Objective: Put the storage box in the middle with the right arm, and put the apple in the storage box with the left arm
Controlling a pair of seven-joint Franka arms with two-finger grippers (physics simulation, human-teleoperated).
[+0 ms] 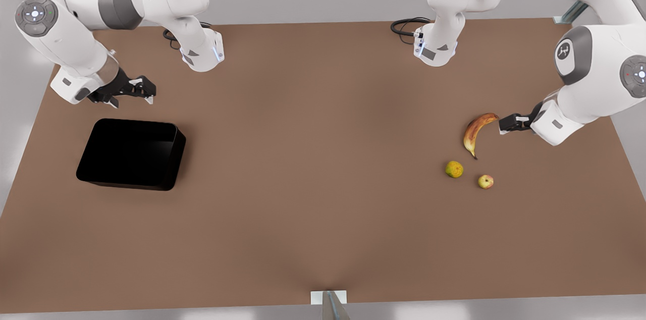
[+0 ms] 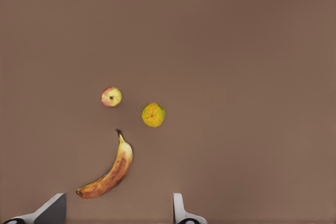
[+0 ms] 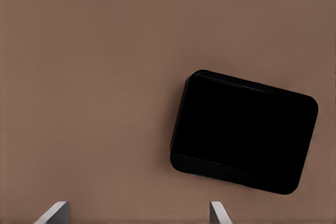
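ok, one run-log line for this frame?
stage: pre-grasp | right gripper: open, above table beside storage box | left gripper: open, by banana | apple: on table, untouched

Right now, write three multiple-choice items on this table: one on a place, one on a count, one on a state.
1. Where is the glossy black shallow storage box?
A. on the front view's left
B. mid-table
C. beside the banana

2. How many fruits lie on the brown table?
A. two
B. three
C. four

3. How is the left hand?
A. shut on the apple
B. open above the table
C. inside the box

Key: 1 A, it sits below the right hand. 2 B, a brown-spotted banana, a greenish-yellow round fruit and the small blushed yellow apple. 3 B, its wrist view shows spread fingers holding nothing.
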